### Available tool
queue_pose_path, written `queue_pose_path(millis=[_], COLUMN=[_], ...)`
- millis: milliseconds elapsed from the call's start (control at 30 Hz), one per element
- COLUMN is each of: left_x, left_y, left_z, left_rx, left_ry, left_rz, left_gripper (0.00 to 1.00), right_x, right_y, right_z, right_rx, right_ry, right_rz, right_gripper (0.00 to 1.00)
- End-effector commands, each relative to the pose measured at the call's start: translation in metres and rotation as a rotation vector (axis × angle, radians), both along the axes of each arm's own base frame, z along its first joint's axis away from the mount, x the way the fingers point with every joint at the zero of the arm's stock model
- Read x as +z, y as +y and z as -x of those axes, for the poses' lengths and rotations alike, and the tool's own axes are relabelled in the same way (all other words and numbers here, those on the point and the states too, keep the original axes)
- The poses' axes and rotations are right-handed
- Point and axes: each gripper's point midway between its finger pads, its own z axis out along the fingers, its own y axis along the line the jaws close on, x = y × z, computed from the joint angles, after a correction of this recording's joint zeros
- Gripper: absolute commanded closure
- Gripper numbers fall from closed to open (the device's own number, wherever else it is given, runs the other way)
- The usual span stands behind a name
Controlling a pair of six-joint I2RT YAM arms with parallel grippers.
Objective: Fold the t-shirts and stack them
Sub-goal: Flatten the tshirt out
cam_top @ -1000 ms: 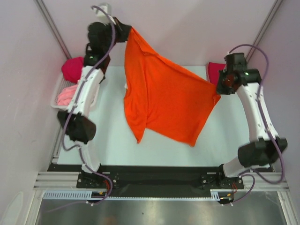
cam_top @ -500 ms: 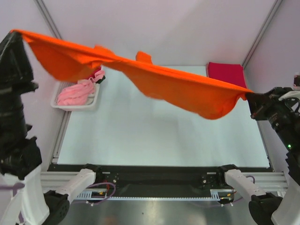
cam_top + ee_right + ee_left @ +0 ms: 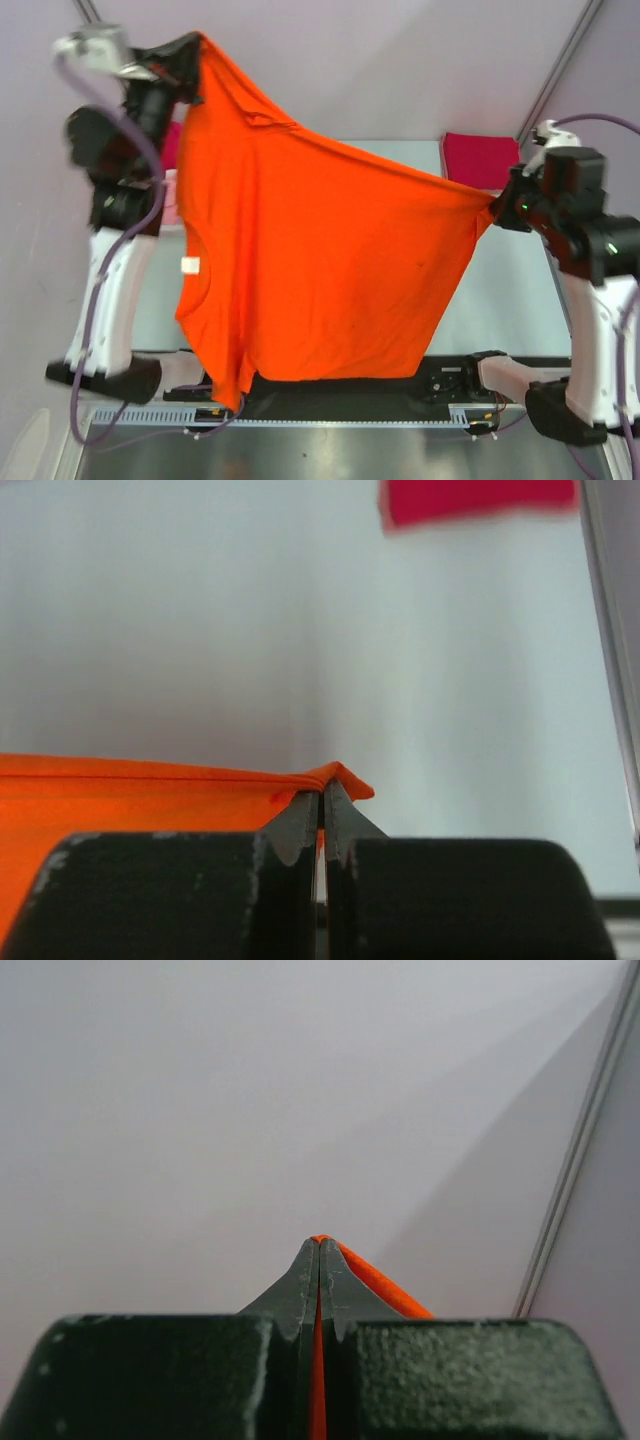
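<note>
While it hangs in the air between the two arms, the orange shirt [image 3: 320,260] covers most of the table [image 3: 500,300], its lower edge drooping past the near rail at 6 o'clock. The left gripper [image 3: 188,62], raised high at 11 o'clock, has its fingers clamped together on the cloth's top edge. The right gripper [image 3: 498,208], at 3 o'clock, pinches the opposite edge, which is pulled taut. A folded red shirt [image 3: 482,158] lies at 2 o'clock. A white tag [image 3: 189,264] shows at the neck, near 9 o'clock.
</note>
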Motion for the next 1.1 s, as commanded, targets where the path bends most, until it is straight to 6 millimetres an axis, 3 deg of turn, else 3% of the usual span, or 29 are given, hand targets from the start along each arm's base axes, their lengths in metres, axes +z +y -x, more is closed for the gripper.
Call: queue_pose_path(millis=[0, 33, 67, 100, 133, 167, 200, 233, 267, 300, 333, 367, 400, 433, 500, 533, 633, 700, 733, 867, 900, 933, 967, 1000, 1033, 1067], left_x=[-0.076, -0.119, -0.140, -0.166, -0.215, -0.247, -0.265, -0.286, -0.350, -0.352, -0.375, -0.427, -0.420, -0.430, -0.452, -0.455, -0.463, -0.459, -0.467, -0.466, -0.457, -0.470, -0.472, -0.470, -0.473, -0.469], left_y=[-0.029, -0.040, -0.044, -0.051, -0.058, -0.063, -0.069, -0.072, -0.080, -0.084, -0.089, -0.096, -0.102, -0.107, -0.119, -0.123, -0.129, -0.128, -0.127, -0.128, -0.130, -0.132, -0.132, -0.133, -0.133, -0.132], left_z=[-0.093, -0.135, -0.154, -0.174, -0.209, -0.228, -0.243, -0.257, -0.286, -0.300, -0.315, -0.333, -0.346, -0.353, -0.367, -0.370, -0.376, -0.381, -0.383, -0.389, -0.391, -0.393, -0.394, -0.396, -0.395, -0.394], left_rx=[-0.038, -0.046, -0.051, -0.059, -0.063, -0.070, -0.081, -0.089, -0.098, -0.104, -0.117, -0.136, -0.157, -0.176, -0.223, -0.235, -0.235, -0.230, -0.225, -0.243, -0.251, -0.253, -0.257, -0.259, -0.258, -0.251], left_ry=[0.162, 0.240, 0.277, 0.322, 0.400, 0.453, 0.466, 0.498, 0.595, 0.582, 0.605, 0.683, 0.656, 0.664, 0.676, 0.671, 0.657, 0.642, 0.652, 0.637, 0.619, 0.636, 0.645, 0.656, 0.672, 0.676], left_rz=[-0.109, -0.125, -0.130, -0.139, -0.146, -0.145, -0.150, -0.152, -0.166, -0.160, -0.158, -0.148, -0.126, -0.102, -0.018, 0.005, 0.079, 0.128, 0.137, 0.207, 0.216, 0.218, 0.228, 0.224, 0.219, 0.206], left_gripper=[1.00, 1.00, 1.00, 1.00, 1.00, 1.00, 1.00, 1.00, 1.00, 1.00, 1.00, 1.00, 1.00, 1.00, 1.00, 1.00, 1.00, 1.00, 1.00, 1.00, 1.00, 1.00, 1.00, 1.00, 0.95, 0.84], right_x=[-0.078, -0.100, -0.116, -0.128, -0.143, -0.171, -0.193, -0.206, -0.222, -0.235, -0.257, -0.270, -0.278, -0.301, -0.307, -0.325, -0.326, -0.338, -0.335, -0.349, -0.360, -0.361, -0.359, -0.371, -0.372, -0.371], right_y=[-0.032, -0.036, -0.045, -0.049, -0.055, -0.065, -0.066, -0.075, -0.082, -0.092, -0.100, -0.106, -0.117, -0.126, -0.137, -0.141, -0.151, -0.156, -0.161, -0.176, -0.177, -0.177, -0.177, -0.175, -0.174, -0.172], right_z=[-0.011, -0.018, -0.027, -0.048, -0.058, -0.061, -0.079, -0.086, -0.090, -0.102, -0.108, -0.113, -0.122, -0.126, -0.145, -0.151, -0.174, -0.184, -0.191, -0.207, -0.210, -0.215, -0.221, -0.222, -0.224, -0.225], right_rx=[-0.195, -0.224, -0.267, -0.290, -0.313, -0.351, -0.358, -0.388, -0.403, -0.428, -0.440, -0.449, -0.474, -0.476, -0.483, -0.476, -0.484, -0.485, -0.499, -0.533, -0.528, -0.525, -0.525, -0.514, -0.509, -0.502], right_ry=[0.304, 0.363, 0.395, 0.387, 0.404, 0.464, 0.499, 0.522, 0.550, 0.557, 0.610, 0.631, 0.626, 0.682, 0.678, 0.725, 0.702, 0.712, 0.699, 0.698, 0.715, 0.714, 0.711, 0.738, 0.744, 0.754], right_rz=[0.085, 0.089, 0.095, 0.095, 0.110, 0.131, 0.130, 0.122, 0.137, 0.142, 0.164, 0.184, 0.189, 0.225, 0.241, 0.271, 0.305, 0.324, 0.347, 0.382, 0.388, 0.388, 0.382, 0.374, 0.366, 0.363], right_gripper=[1.00, 1.00, 1.00, 1.00, 1.00, 1.00, 1.00, 1.00, 1.00, 1.00, 1.00, 1.00, 1.00, 1.00, 1.00, 1.00, 1.00, 1.00, 1.00, 1.00, 1.00, 1.00, 0.98, 0.94, 0.88, 0.75])
